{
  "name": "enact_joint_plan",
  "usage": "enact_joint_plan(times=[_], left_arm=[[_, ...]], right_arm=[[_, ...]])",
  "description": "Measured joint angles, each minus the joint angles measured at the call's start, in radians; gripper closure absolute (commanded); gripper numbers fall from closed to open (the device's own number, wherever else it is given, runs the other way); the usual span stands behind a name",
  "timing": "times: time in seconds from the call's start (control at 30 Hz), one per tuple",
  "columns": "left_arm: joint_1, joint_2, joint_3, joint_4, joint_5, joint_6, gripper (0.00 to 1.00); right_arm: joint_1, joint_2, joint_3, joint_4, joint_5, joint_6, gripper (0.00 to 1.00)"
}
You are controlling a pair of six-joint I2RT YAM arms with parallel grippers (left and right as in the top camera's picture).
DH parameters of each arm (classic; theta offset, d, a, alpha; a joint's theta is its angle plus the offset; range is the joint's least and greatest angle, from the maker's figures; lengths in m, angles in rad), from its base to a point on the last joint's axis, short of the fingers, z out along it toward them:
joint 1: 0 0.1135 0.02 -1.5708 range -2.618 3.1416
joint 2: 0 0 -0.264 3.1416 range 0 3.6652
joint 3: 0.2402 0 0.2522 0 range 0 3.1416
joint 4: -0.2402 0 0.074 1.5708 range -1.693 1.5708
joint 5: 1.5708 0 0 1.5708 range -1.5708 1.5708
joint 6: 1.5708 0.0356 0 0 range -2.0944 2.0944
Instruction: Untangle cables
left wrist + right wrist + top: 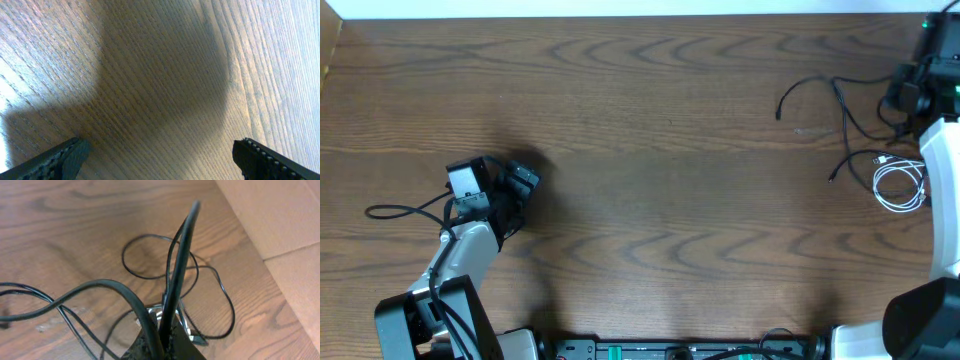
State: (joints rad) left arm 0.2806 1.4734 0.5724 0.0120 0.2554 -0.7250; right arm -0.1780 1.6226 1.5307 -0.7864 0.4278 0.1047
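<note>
black cables [180, 265], white coiled cable [878, 186], brown wood-grain table [640, 120]

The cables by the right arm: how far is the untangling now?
Done: nothing clear yet; the black cable lies in loops next to the coiled white cable. In hand: the right gripper is shut on the black cable. Left: to separate and straighten both; the left gripper hangs open over bare table, far from them.
</note>
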Motion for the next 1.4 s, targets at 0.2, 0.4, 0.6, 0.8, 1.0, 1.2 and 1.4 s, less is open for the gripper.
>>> enact_joint_plan(times=[0.2, 0.4, 0.6, 0.8, 1.0, 1.2, 1.4], left_arm=[[0.0, 0.0, 0.0, 0.0, 0.0, 0.0, 0.02], [0.0, 0.0, 0.0, 0.0, 0.0, 0.0, 0.02], [0.0, 0.0, 0.0, 0.0, 0.0, 0.0, 0.02], [0.0, 0.0, 0.0, 0.0, 0.0, 0.0, 0.01], [0.0, 0.0, 0.0, 0.0, 0.0, 0.0, 0.02], [0.0, 0.0, 0.0, 0.0, 0.0, 0.0, 0.02], [0.0, 0.0, 0.0, 0.0, 0.0, 0.0, 0.02]], right_arm=[[-0.061, 0.0, -0.085, 0.064, -0.05, 0.037, 0.99], [-0.102, 0.0, -0.206, 0.162, -0.172, 0.057, 0.97], [-0.106, 0.0, -0.299, 0.228, -0.304, 0.079, 0.46], [-0.106, 0.0, -0.301, 0.222, -0.329, 0.073, 0.01], [-0.106, 0.0, -0.301, 0.185, -0.287, 0.074, 0.01], [-0.106, 0.0, -0.301, 0.17, -0.406, 0.074, 0.01], [-0.106, 0.0, -0.302, 0.091, -0.556, 0.074, 0.01]])
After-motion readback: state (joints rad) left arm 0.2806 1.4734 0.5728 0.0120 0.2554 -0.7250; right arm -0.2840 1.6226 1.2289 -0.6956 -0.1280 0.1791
